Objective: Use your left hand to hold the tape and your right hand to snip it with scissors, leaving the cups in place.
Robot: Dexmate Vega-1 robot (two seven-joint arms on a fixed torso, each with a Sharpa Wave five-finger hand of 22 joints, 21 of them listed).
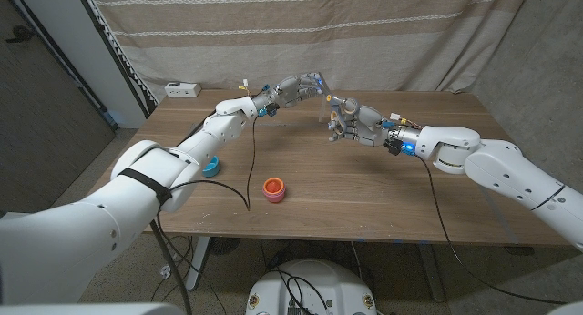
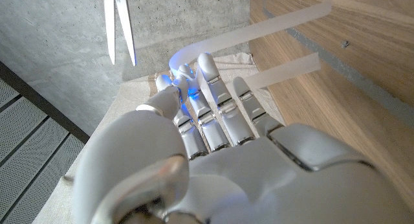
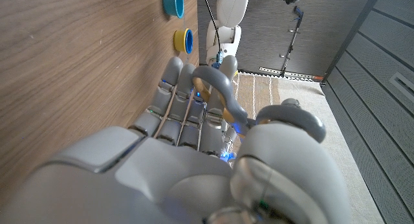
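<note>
My left hand is raised over the back middle of the table and pinches one end of a clear strip of tape, which hangs from its fingertips above the wooden table. My right hand grips grey scissors by the handles, just right of the left hand. The scissor blades stand apart near the tape without touching it. A blue cup and a red cup sit on the front left of the table.
A yellow cup stands beside the blue cup near my left arm. A small white device lies at the table's back left corner. A striped curtain hangs behind the table. Black cables trail off both wrists.
</note>
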